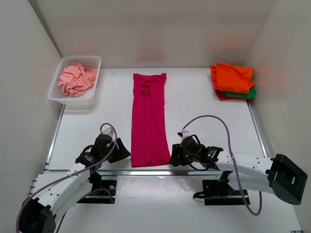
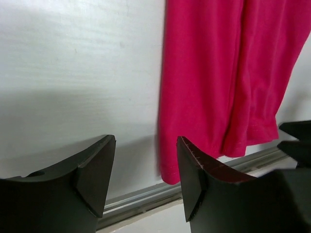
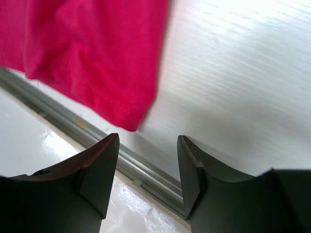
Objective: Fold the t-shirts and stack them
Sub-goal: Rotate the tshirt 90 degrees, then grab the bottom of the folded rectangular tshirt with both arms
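Observation:
A magenta-pink t-shirt (image 1: 149, 119) lies folded into a long narrow strip down the middle of the table, its hem at the near edge. My left gripper (image 1: 122, 149) is open and empty just left of the near-left hem corner (image 2: 175, 175). My right gripper (image 1: 174, 157) is open and empty just right of the near-right hem corner (image 3: 127, 121). An orange t-shirt (image 1: 232, 76) tops a folded stack over a green one (image 1: 249, 93) and a red one (image 1: 222, 95) at the back right. A pale salmon-pink t-shirt (image 1: 76, 79) lies crumpled in the basket.
A white mesh basket (image 1: 92, 60) stands at the back left. A metal rail (image 1: 141, 171) runs along the table's near edge, under both grippers. White walls close in the left, right and back sides.

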Motion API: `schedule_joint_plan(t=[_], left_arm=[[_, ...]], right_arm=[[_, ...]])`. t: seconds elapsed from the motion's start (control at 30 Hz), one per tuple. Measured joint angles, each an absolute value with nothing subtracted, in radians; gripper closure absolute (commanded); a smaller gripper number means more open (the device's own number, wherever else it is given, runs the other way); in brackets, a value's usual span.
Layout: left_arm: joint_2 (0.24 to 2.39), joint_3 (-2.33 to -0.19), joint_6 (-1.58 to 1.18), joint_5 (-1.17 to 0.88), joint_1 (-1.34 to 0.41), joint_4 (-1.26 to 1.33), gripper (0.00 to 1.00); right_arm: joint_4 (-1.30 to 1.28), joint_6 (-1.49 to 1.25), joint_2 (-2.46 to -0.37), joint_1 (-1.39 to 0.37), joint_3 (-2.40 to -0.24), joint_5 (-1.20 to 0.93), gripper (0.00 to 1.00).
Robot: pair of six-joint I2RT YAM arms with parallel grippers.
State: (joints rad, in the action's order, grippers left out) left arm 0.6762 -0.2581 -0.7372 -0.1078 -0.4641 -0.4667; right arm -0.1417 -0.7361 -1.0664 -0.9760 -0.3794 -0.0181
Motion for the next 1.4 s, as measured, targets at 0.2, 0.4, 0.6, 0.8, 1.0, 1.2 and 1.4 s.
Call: schedule_joint_plan(t=[0.2,0.4,0.6,0.8,1.0,1.2,1.4], left_arm=[[0.685,-0.22,-0.805,-0.119,-0.509,-0.412,0.36],[0.773,-0.245,-0.821,-0.124,-0.567,-0.369,0.37],[0.888,-0.305,-0.809,-0.144,-0.633,-0.379,0.39],[0.893,-0.305,-0.817,-0.162,-0.672,-0.4,0.69],[0.893,-0.29,-0.813,-0.171,-0.682,-0.429,1.0],[0.845,-0.289,-0.814,-0.17,-0.717,-0.496,1.0],[0.722,-0.254,-0.818,-0.192,-0.718,-0.626,1.0]], right_arm=[[-0.144,-0.822,-1.093,-0.976,-0.39,0.022,0.53],[-0.092,-0.854,-1.162,-0.996,-0.416,0.021,0.57],[-0.076,-0.865,-1.21,-1.008,-0.441,0.008,0.6],[-0.065,-0.876,-1.219,-1.015,-0.442,-0.015,0.76],[-0.074,-0.886,-1.225,-1.015,-0.433,-0.039,1.0],[-0.103,-0.866,-1.225,-1.04,-0.436,-0.07,1.0],[-0.146,-0.862,-1.224,-1.117,-0.456,-0.125,1.0]])
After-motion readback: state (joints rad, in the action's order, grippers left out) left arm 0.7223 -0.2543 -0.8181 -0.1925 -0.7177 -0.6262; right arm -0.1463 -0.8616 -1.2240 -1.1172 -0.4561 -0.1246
